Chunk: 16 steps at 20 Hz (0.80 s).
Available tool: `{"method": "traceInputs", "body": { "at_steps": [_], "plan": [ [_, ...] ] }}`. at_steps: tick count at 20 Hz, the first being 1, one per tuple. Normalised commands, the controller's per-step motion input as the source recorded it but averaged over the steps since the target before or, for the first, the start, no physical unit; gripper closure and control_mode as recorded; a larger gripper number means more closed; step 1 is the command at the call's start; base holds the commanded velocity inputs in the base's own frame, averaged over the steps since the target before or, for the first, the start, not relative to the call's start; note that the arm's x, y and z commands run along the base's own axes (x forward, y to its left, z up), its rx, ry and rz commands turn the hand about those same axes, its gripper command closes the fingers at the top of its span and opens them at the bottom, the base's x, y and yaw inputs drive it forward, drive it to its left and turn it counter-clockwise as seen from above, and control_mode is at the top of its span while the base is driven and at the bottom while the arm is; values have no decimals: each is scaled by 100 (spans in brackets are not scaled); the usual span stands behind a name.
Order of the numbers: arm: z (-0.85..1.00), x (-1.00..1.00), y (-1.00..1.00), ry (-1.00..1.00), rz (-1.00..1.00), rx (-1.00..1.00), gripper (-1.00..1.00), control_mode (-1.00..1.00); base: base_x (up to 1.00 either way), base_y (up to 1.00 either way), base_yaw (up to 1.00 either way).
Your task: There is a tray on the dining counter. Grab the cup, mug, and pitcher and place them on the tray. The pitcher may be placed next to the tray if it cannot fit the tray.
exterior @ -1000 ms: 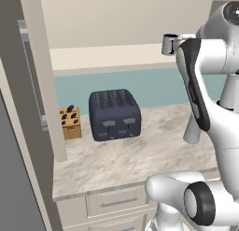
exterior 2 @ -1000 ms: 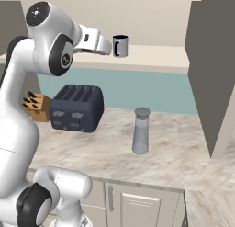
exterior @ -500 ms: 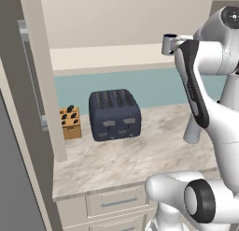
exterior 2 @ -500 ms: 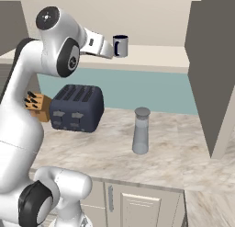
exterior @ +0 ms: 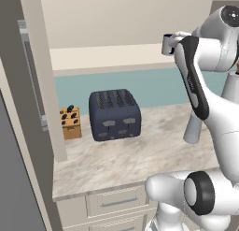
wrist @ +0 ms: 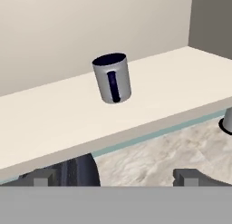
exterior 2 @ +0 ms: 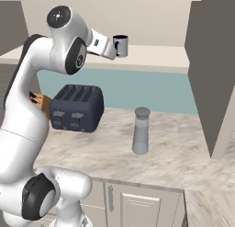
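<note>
Mug (wrist: 112, 78): stands upright on the pale shelf (wrist: 172, 91) above the marble counter (exterior 2: 174, 148), handle turned toward the hand.
Gripper (wrist: 116, 177): jaws spread wide, holding nothing, apart from the mug.
Pitcher (exterior 2: 141, 131): upright on the counter below, right of the toaster (exterior 2: 76, 108).
Risk: a finger meeting the handle or wall first could shove the mug back — or tip it.
Risk: a low approach could catch the shelf's front edge.
</note>
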Motion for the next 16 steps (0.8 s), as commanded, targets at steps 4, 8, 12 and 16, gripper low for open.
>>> {"method": "traceInputs", "body": {
  "at_steps": [4,8,12,16],
  "plan": [
    [-8,29,0,-1,0,1,-100,-100,0,0,0],
    [-7,25,-1,-5,0,0,-100,-100,0,0,0],
    [-11,23,-3,-8,0,0,-100,-100,0,0,0],
    [-20,12,-12,-9,0,-3,-100,-100,0,0,0]
  ]
}}
